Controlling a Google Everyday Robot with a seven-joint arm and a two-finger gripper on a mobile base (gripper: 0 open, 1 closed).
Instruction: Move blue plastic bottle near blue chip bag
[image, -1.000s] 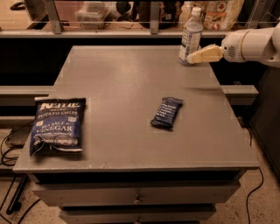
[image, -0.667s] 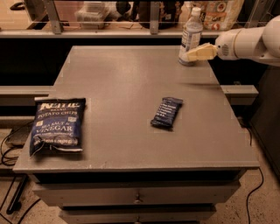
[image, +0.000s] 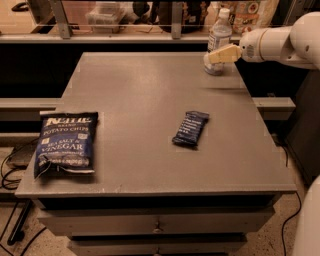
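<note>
The blue plastic bottle (image: 218, 36), clear with a white cap and a white-and-blue label, stands upright at the table's far right corner. My gripper (image: 212, 56) reaches in from the right on a white arm and is level with the bottle's lower half, its cream fingers (image: 223, 53) overlapping the bottle. The blue chip bag (image: 65, 143), dark blue with white "Kettle" lettering, lies flat at the table's near left edge, far from the bottle.
A small dark blue snack bar wrapper (image: 190, 128) lies right of the table's middle. The grey table (image: 145, 90) has drawers below its front edge. A shelf with jars and containers (image: 150, 12) runs behind the table. Cables lie on the floor at the left.
My gripper has moved left toward the bottle, further across its lower half. The bottle, bag and wrapper have not moved.
</note>
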